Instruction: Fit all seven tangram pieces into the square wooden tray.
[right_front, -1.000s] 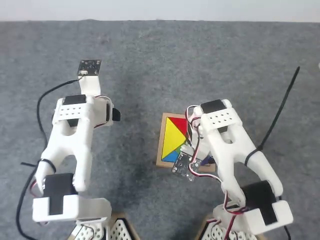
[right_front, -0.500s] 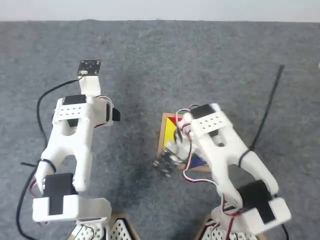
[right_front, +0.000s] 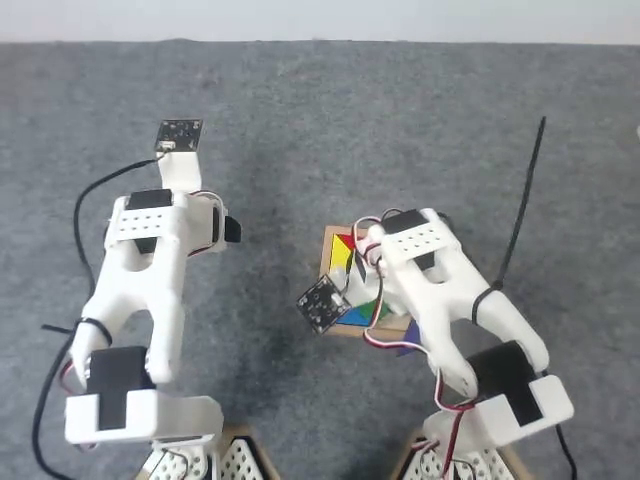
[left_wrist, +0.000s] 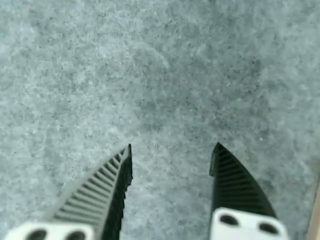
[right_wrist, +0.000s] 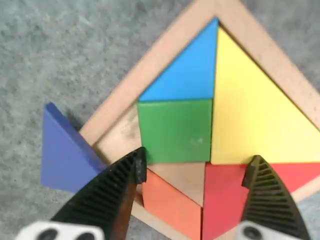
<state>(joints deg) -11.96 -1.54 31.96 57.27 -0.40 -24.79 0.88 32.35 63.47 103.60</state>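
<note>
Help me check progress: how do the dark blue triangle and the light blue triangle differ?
The light blue triangle lies inside the tray, in a corner beside the green square; the dark blue triangle sits outside, against the tray's rim. One is pale, the other deep blue. Both are triangles.

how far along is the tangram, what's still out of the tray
Done: five pieces lie in the wooden tray: light blue triangle, yellow triangle, green square, red piece, orange piece. In hand: nothing; the right gripper is open over the tray, the left gripper open over carpet. Left: the dark blue triangle, outside by the rim, and whatever fills the bare wood beside the square.
</note>
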